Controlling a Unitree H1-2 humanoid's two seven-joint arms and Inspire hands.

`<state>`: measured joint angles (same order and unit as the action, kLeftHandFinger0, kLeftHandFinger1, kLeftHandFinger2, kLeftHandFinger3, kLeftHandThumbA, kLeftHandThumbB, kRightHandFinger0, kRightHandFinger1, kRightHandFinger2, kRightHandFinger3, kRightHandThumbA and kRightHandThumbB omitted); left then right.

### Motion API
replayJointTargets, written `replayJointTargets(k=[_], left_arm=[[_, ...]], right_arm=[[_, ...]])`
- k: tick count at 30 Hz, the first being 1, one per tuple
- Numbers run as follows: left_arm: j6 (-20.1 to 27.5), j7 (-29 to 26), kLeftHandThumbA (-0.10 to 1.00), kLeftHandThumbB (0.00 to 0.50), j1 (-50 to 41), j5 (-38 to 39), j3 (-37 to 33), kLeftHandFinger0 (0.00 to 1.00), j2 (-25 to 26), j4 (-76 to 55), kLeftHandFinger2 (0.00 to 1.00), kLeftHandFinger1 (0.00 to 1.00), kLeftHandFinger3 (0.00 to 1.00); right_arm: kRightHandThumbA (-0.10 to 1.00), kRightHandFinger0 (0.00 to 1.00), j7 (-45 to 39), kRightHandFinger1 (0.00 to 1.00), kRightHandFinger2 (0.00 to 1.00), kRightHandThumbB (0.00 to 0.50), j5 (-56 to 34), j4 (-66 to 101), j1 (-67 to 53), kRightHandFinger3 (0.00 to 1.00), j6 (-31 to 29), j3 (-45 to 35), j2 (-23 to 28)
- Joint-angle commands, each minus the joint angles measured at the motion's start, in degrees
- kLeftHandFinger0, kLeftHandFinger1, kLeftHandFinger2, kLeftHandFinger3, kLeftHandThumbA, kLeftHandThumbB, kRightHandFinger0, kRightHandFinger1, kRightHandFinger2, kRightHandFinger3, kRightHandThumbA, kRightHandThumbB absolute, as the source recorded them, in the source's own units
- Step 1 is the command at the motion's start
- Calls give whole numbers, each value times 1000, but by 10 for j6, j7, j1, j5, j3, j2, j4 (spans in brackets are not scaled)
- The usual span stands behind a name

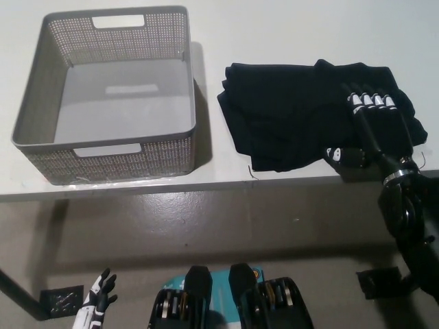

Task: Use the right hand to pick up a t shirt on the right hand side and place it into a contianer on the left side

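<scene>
Black right hand [370,127] flat on folded t-shirt [295,113], fingers [363,101] spread

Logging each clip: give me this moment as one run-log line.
right robot hand: on black t-shirt, grip unclear | left robot hand: idle, low left | grey basket: empty | shirt not lifted

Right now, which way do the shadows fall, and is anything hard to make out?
Head view: the basket throws its shadow rightward onto the table; the black right hand blends into the black t-shirt; the left hand sits dim at bottom left.
</scene>
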<state>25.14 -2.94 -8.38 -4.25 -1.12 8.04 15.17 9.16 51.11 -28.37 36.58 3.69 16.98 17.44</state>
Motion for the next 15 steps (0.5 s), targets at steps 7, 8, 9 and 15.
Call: replayJointTargets(k=[7, 8, 9, 15], left_arm=[[18, 1, 1000, 289, 6, 2, -3, 962, 1, -19, 1000, 1000, 1000], [18, 2, 1000, 289, 7, 2, -3, 965, 1, -19, 1000, 1000, 1000], [18, 2, 1000, 289, 7, 2, -2, 966, 1, -18, 1000, 1000, 1000], [18, 5, 1000, 296, 11, 8, 0, 974, 2, -18, 1000, 1000, 1000]], right_arm=[[953, 1000, 14, 1000, 1000, 415, -6, 7, 26, 1000, -1, 10, -5], [954, 1000, 14, 1000, 1000, 415, -7, 6, 25, 1000, 1, 11, -6], [962, 1000, 16, 1000, 1000, 420, -6, 2, 25, 1000, 0, 12, -6], [940, 1000, 16, 1000, 1000, 413, -10, -7, 32, 1000, 3, 12, -5]])
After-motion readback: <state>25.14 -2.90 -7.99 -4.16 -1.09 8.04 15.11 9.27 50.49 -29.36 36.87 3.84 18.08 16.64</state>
